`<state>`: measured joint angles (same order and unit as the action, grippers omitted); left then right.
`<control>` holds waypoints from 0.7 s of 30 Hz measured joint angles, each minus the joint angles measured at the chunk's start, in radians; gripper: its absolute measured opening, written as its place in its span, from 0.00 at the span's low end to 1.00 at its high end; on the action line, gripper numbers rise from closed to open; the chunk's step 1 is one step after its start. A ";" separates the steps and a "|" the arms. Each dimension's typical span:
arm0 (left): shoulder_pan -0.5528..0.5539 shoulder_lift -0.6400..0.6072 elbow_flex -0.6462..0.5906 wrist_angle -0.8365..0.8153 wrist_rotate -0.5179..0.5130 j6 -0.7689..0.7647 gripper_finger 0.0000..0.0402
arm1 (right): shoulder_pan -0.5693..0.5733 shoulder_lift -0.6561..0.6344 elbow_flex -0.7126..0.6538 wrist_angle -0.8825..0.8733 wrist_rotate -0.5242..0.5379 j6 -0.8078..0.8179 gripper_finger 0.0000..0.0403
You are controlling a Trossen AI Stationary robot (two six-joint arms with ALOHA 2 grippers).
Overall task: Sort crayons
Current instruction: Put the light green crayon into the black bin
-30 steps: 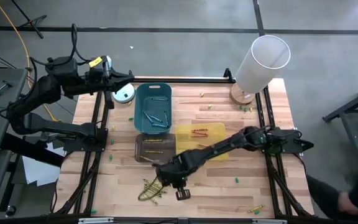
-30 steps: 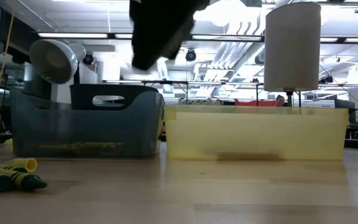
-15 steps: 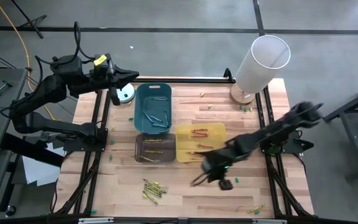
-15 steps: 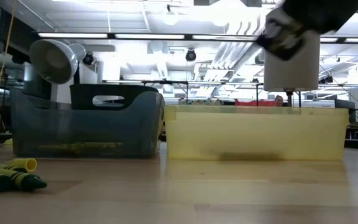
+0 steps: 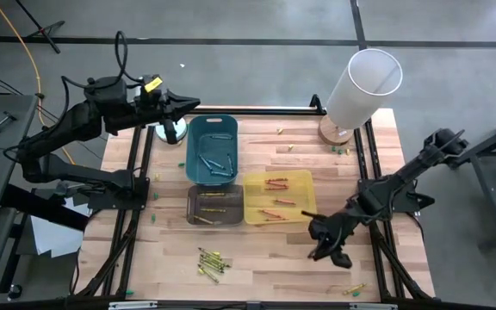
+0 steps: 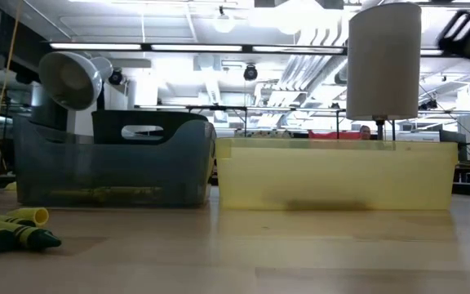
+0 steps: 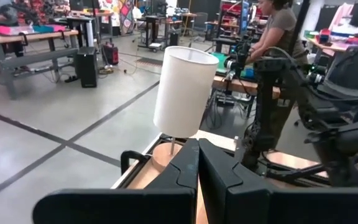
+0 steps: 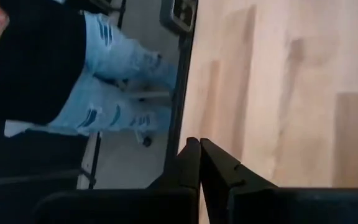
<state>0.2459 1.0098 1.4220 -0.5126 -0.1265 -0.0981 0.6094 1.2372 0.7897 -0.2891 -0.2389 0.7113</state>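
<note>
Several crayons (image 5: 207,261) lie in a loose pile on the wooden table near its front edge; in the low view they show at the left as crayons (image 6: 15,230). More crayons lie in the blue bin (image 5: 212,146), the brown bin (image 5: 213,207) and the yellow bin (image 5: 275,196). A few single crayons lie near the front right corner (image 5: 351,290) and at the far side (image 5: 281,131). My right gripper (image 5: 334,257) is shut and holds nothing, above bare table right of the yellow bin. My left gripper (image 5: 192,106) is shut, high beyond the table's far left corner.
A white cylinder on a round wooden foot (image 5: 364,86) stands at the far right corner. A small round white thing (image 5: 172,131) sits at the far left. Green bits (image 5: 327,250) are scattered on the wood. A person's legs (image 8: 104,81) stand beyond the table's edge.
My right gripper has drawn away from the crayon pile near the front edge and swept toward the table's right side, its arm folding back and its wrist rolling. The pile stays where it was. My left gripper has edged a little toward the right.
</note>
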 joint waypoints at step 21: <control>0.000 -0.011 0.000 -0.043 0.002 0.077 0.00 | 0.296 0.483 0.323 -0.117 -0.058 0.341 0.55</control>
<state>0.2459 0.9985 1.4220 -0.5560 -0.1240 -0.0216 0.9052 1.7203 1.1129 -0.4059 -0.2964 1.0521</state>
